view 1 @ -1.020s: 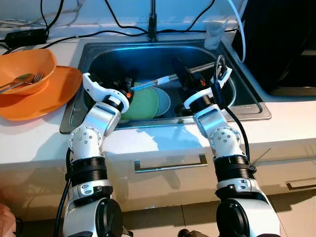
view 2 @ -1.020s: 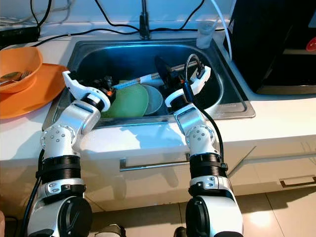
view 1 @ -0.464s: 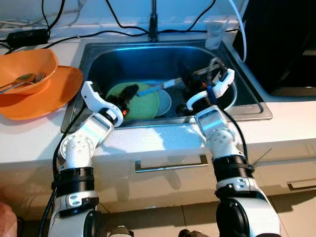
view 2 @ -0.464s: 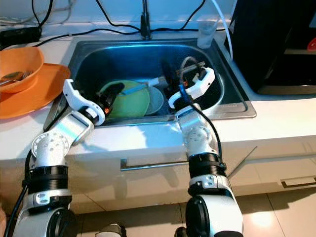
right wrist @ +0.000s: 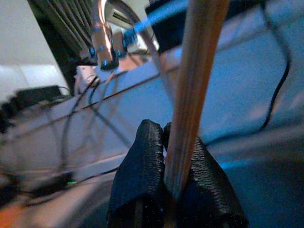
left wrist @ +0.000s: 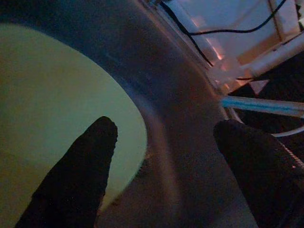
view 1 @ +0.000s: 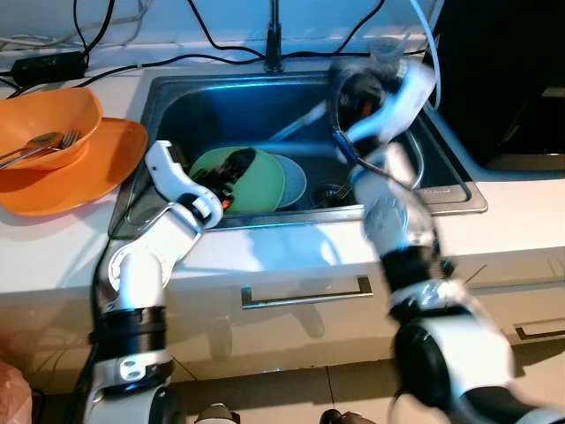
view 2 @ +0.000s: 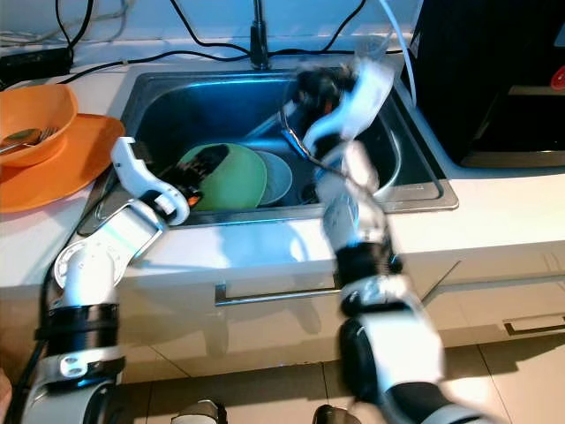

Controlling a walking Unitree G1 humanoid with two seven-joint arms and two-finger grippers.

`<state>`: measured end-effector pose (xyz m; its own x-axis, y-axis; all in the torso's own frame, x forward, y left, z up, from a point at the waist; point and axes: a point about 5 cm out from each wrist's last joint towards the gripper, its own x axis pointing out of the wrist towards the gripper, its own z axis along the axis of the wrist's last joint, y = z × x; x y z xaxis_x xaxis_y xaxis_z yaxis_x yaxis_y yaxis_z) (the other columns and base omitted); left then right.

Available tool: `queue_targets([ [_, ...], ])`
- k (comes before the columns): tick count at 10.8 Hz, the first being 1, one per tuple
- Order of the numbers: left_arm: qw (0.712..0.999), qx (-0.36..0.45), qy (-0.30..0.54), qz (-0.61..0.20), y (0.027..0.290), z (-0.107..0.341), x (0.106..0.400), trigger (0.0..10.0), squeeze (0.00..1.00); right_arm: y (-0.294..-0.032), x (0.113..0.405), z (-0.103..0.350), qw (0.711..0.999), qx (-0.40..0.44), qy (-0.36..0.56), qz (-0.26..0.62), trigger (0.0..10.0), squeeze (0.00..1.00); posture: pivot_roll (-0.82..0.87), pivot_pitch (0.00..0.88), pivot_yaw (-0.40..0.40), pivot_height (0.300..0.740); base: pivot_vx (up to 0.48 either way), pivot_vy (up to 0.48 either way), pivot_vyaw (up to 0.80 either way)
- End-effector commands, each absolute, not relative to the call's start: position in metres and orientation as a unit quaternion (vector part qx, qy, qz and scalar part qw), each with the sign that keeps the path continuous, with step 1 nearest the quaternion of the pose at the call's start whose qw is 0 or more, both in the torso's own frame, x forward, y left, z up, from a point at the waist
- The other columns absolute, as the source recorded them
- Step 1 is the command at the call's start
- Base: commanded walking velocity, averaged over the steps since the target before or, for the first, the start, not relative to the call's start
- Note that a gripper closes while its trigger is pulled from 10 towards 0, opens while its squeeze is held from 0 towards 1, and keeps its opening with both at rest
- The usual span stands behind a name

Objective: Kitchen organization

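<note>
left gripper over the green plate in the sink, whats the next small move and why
Probably lower the open left gripper so its fingers straddle the round green plate's rim, then close. One finger already overlaps the plate's edge inside the steel sink, while the other sits off the plate.

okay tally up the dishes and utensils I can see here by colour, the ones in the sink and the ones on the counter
Orange: 2, a bowl and a plate on the counter
Green: 1, a plate in the sink
Pale blue-grey: 1, a plate behind it
Silver: 2, a fork and a spoon in the bowl
Wood-coloured: 1, a stick-like handle clamped in the right end effector
Total: 7
</note>
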<state>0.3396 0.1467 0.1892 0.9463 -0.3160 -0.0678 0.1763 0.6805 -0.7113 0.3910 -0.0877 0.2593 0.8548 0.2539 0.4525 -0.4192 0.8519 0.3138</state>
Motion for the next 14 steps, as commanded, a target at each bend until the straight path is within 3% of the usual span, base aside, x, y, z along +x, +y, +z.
queue_targets([
  [1, 0.922, -0.355, 0.085, -0.132, 0.148, 0.193, 0.338, 10.0, 1.00, -0.084, 0.392, 0.258, 0.950, 0.162, -0.203, 0.176, 10.0, 0.00, 0.20, 0.115, 0.037, 0.740, 0.000, 0.000, 0.00],
  [5, 0.949, -0.291, 0.054, -0.107, 0.157, 0.203, 0.338, 10.0, 1.00, -0.088, 0.394, 0.215, 0.968, 0.123, -0.129, 0.176, 10.0, 0.00, 0.21, 0.115, 0.034, 0.740, 0.000, 0.000, 0.00],
  [6, 0.954, -0.277, 0.053, -0.106, 0.158, 0.204, 0.338, 10.0, 1.00, -0.084, 0.391, 0.201, 0.970, 0.119, -0.103, 0.186, 10.0, 1.00, 0.21, 0.115, 0.035, 0.740, 0.000, 0.000, 0.00],
  [14, 0.979, -0.197, -0.004, -0.047, 0.180, 0.223, 0.346, 10.0, 1.00, -0.067, 0.388, 0.207, 0.950, 0.109, -0.115, 0.268, 10.0, 1.00, 0.21, 0.082, 0.004, 0.740, 0.000, 0.000, 0.00],
])
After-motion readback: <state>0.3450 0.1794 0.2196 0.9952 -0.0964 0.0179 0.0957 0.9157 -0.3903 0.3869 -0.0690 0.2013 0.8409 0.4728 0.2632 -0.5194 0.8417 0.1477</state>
